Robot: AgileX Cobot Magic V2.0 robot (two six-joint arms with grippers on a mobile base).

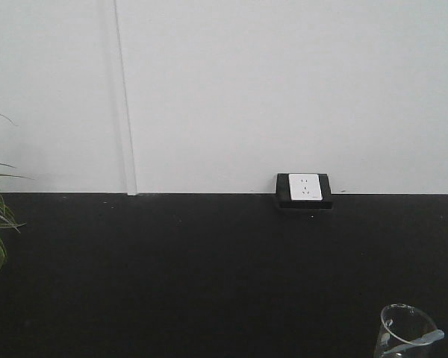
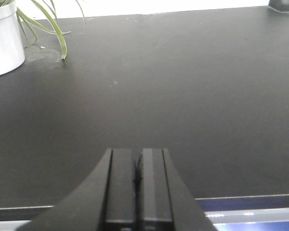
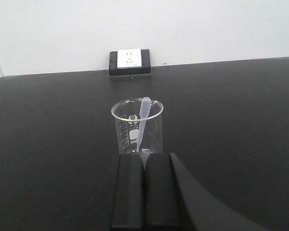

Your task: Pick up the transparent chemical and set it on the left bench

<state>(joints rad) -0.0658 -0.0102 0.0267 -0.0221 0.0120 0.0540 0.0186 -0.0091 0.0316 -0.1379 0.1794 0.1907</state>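
While both grippers are squeezed closed w/ nothing in them, right gripper (image 3: 144, 156) has the clear beaker (image 3: 137, 126) upright just in front of it on the black bench (image 3: 231, 120), pipette (image 3: 144, 118) leaning inside. Meanwhile left gripper (image 2: 137, 153) is over the bench too, white plant pot (image 2: 5, 43) far left, wall socket (image 3: 130, 61) at the back.

Pipette (image 3: 143, 122) in beaker (image 3: 127, 137) on bench (image 3: 231, 120), socket (image 3: 130, 58) behind, plant pot (image 2: 4, 43) prob. far left.

A clear graduated beaker (image 3: 137, 129) is set upright on the black table (image 3: 241, 125), a pipette (image 3: 143, 120) leaned inside.
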